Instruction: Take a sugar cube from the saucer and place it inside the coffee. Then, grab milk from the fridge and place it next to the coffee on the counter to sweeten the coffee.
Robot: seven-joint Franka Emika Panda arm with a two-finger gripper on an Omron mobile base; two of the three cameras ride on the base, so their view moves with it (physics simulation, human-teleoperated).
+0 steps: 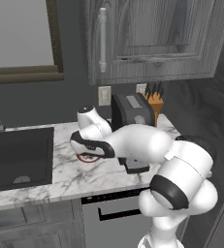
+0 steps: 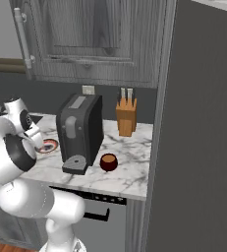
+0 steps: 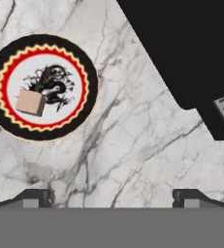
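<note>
Sugar cube, just one, sits left of centre on the single saucer, touching its pale middle with dark marks. The saucer lies flat on the marble surface, well in from the front edge, with bare marble between it and the black coffee machine. One dark red cup stands beside the machine's base. The tool hovers above the marble, released, fingers spread wide, holding nothing.
</note>
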